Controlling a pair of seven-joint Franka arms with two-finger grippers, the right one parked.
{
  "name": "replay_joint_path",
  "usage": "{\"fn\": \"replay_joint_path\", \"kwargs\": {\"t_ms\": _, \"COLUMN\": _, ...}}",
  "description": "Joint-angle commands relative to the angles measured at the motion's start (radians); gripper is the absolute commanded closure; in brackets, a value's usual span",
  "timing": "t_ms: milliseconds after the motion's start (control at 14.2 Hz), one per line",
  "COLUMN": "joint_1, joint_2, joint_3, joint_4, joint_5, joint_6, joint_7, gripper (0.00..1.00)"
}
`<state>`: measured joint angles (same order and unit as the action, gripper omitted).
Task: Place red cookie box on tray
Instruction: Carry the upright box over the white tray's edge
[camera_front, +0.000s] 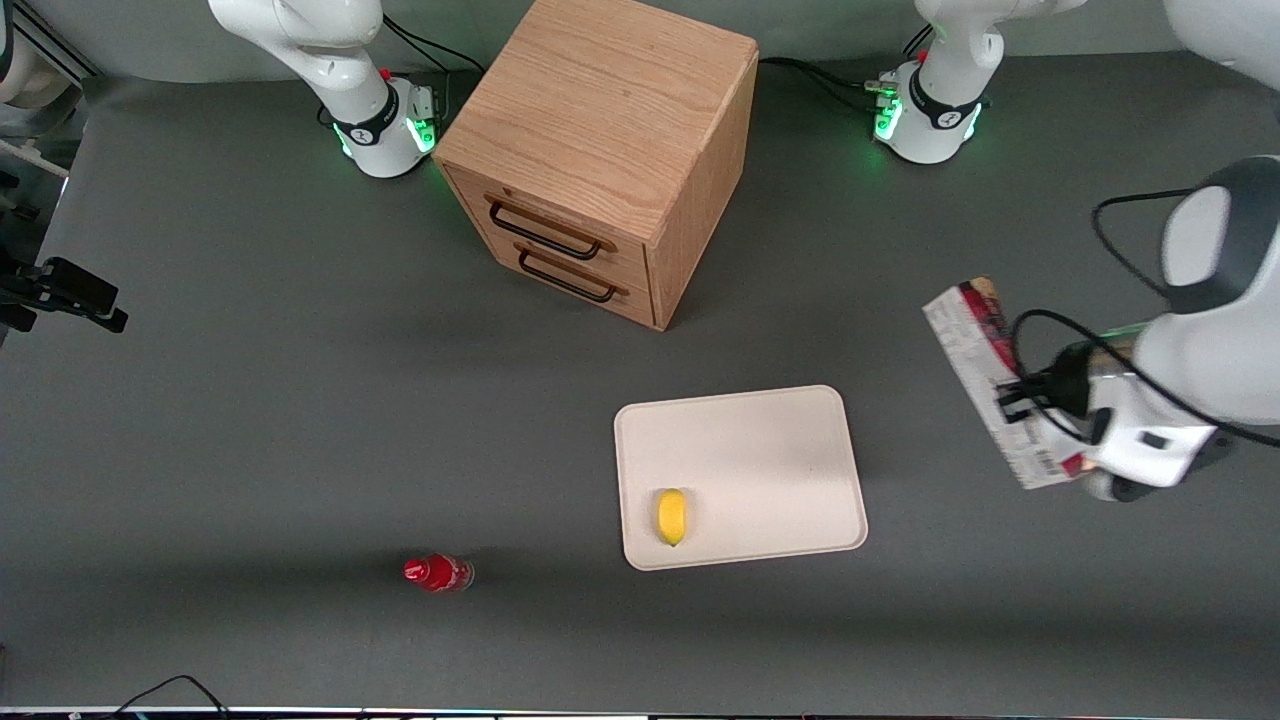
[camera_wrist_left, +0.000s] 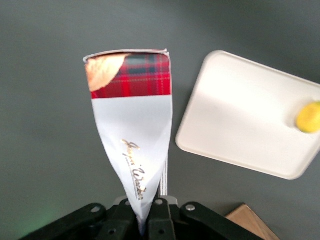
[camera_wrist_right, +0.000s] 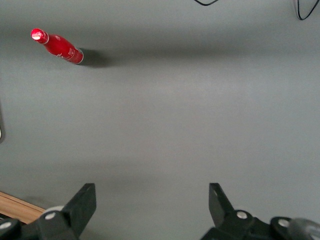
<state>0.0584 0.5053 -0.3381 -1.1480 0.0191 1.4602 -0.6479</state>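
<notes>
Grey table (camera_front: 300, 420), tool (camera_wrist_left: 148, 216) clamped on red cookie box (camera_wrist_left: 134, 130) near its middle, box lifted off the surface, beside the tray (camera_front: 760, 440) toward working arm's end (lemon (camera_front: 671, 516) occupies one corner, rest bare for placement).

One flat cream-white rectangular tray (camera_front: 745, 440) lies on the grey table. On it sits one small yellow lemon-like fruit (camera_front: 671, 516). Toward the working arm's end from the tray, one gripper (camera_front: 1012, 392) clamps one long, flat red cookie box (camera_front: 985, 360). Farther from the front camera than the tray stands one wooden cabinet (camera_front: 600, 130) with two drawers. Toward the parked arm's end from the tray lies one small red bottle (camera_front: 437, 573).
</notes>
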Motion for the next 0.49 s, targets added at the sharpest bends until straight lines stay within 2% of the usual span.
{"fn": "replay_joint_path", "kwargs": {"t_ms": 0, "joint_1": -0.014, "joint_2": 0.064, "joint_3": -0.05, "joint_4": -0.062, "joint_5": 0.021, "joint_6": 0.151, "joint_7": -0.03, "gripper": 1.0}}
{"fn": "replay_joint_path", "kwargs": {"t_ms": 141, "joint_1": -0.025, "joint_2": 0.119, "joint_3": -0.091, "joint_4": -0.145, "joint_5": 0.06, "joint_6": 0.331, "joint_7": -0.035, "gripper": 1.0}}
{"fn": "replay_joint_path", "kwargs": {"t_ms": 423, "joint_1": -0.06, "joint_2": 0.238, "joint_3": -0.099, "joint_4": -0.19, "joint_5": 0.174, "joint_6": 0.515, "joint_7": -0.073, "gripper": 1.0}}
